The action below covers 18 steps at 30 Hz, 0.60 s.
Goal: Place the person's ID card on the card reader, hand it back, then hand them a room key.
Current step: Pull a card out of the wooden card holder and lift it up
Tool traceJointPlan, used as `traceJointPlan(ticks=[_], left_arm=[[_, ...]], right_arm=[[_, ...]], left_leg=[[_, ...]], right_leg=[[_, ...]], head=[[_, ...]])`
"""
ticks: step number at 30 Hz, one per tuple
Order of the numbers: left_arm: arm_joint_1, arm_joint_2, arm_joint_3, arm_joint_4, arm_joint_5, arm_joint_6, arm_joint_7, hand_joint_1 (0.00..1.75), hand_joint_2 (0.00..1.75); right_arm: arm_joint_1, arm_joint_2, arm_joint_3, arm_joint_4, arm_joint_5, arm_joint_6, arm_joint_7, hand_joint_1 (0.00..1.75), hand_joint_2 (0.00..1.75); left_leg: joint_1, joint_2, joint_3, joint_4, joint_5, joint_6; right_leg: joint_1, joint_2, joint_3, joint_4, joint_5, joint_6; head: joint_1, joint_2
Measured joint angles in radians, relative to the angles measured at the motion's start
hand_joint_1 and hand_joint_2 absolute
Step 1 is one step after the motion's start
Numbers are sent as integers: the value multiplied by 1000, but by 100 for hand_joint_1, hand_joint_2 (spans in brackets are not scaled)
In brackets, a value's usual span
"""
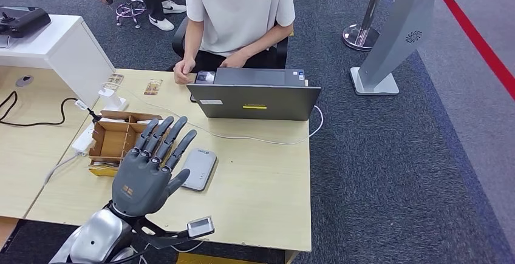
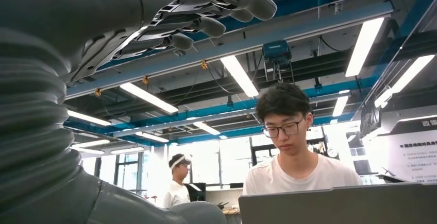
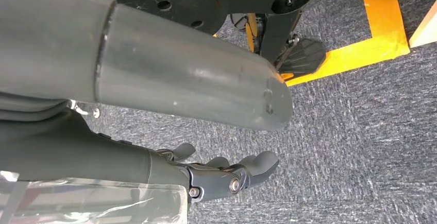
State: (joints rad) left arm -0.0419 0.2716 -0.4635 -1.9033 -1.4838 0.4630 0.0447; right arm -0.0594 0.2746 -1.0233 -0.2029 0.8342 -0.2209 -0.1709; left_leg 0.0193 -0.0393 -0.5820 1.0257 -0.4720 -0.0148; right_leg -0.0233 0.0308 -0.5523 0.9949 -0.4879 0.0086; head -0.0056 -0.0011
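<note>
The card reader (image 1: 198,168), a flat grey pad, lies on the wooden desk (image 1: 261,179) just beside the left hand (image 1: 150,165). That hand is raised above the desk, fingers spread apart and holding nothing. No ID card can be made out for certain; 2 small card-like items (image 1: 133,84) lie near the person's hand (image 1: 182,71) at the far edge, too small to identify. Judging by this, the task is at its start, the hand moving, open and empty. The next move calls for the person to offer the card and the fingers to close on it. The right hand (image 3: 227,175) hangs over the carpet, fingers slightly curled, empty.

Counted: 1 reader, 1 laptop (image 1: 255,97), 1 cardboard box (image 1: 115,139), 2 seated people (image 1: 237,9).
</note>
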Motion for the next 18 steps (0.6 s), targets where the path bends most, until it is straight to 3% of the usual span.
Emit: traceJointPlan(ticks=[4, 8, 12, 18], left_arm=[[12, 0, -1, -2, 15, -30, 0, 0, 175], [28, 10, 22, 13, 103, -192, 26, 0, 175], [29, 44, 101, 90, 177, -337, 55, 0, 175], [24, 65, 246, 236, 201, -385, 118, 0, 175]], right_arm=[[0, 1, -1, 0, 2, 4, -1, 0, 0], [0, 0, -1, 0, 16, 22, -2, 0, 0], [0, 0, 1, 0, 47, 30, 12, 0, 0], [-2, -3, 25, 0, 111, 45, 38, 0, 0]], left_leg=[[0, 0, 0, 0, 0, 0], [0, 0, 0, 0, 0, 0], [1, 0, 0, 0, 0, -1], [1, 0, 0, 0, 1, -1]], right_leg=[[0, 0, 0, 0, 0, 0], [0, 0, 0, 0, 0, 0], [1, 0, 0, 0, 0, 0], [1, 0, 0, 1, 0, 0]], head=[[0, 0], [0, 0], [0, 0], [0, 0]])
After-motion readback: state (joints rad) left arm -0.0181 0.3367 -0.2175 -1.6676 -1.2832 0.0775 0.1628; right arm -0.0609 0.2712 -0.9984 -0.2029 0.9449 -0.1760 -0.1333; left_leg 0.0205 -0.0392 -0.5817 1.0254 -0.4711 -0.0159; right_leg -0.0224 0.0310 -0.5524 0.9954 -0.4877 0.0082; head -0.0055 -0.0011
